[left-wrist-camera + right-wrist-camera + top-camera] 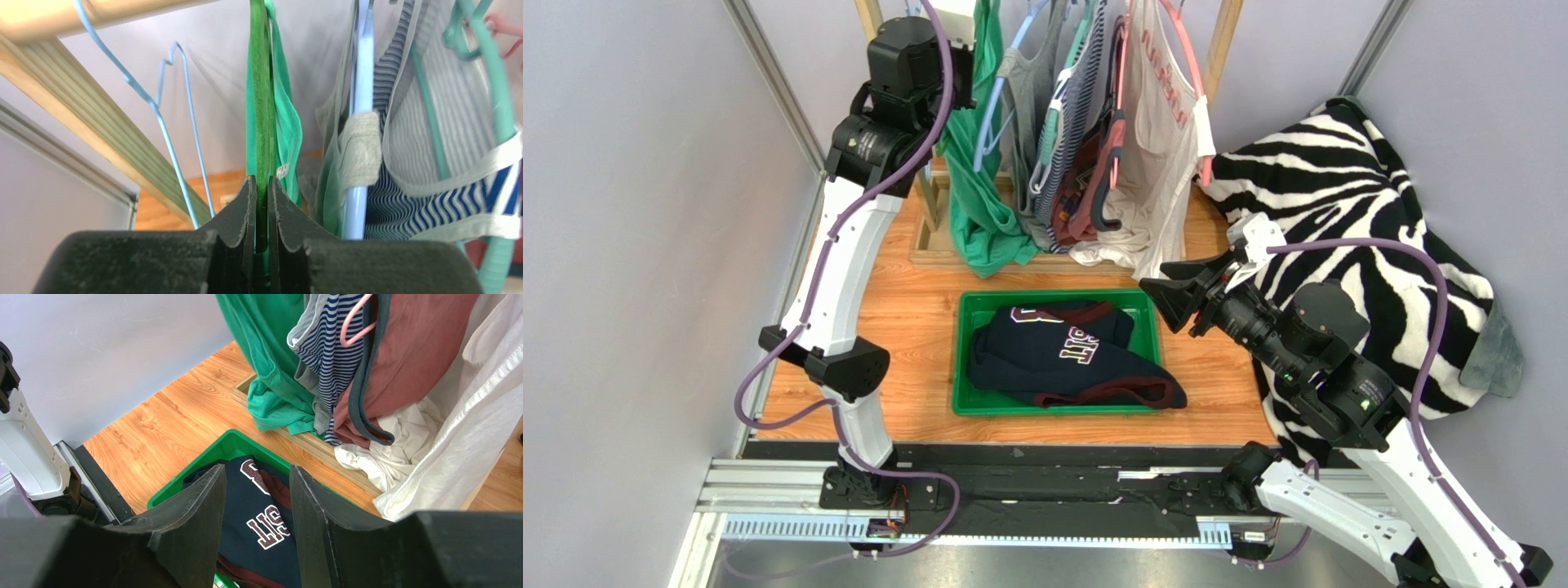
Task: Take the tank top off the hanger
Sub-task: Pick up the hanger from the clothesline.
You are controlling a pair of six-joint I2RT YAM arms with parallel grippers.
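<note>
Your left fingers [244,205] pinch the green hanger [263,92]; your right fingers [205,502] stand apart, holding nothing.

In the left wrist view the two left fingers are pressed onto the hanger's narrow green bar, which runs straight up toward 12 o'clock. The green tank top [983,208] drapes just behind the bar, still on the hanger. A wooden rail [92,122] slants past at 10 o'clock, and the other hung tops [1075,135] crowd in at 3 o'clock. From above, the tank top hangs at 11 o'clock of the green bin [971,368], leftmost on the rack. Your right fingers hover at the bin's 2 o'clock corner, above the table [891,319]. A navy garment [1063,355] lies in the bin, and a zebra blanket [1357,208] lies at 3 o'clock.
</note>
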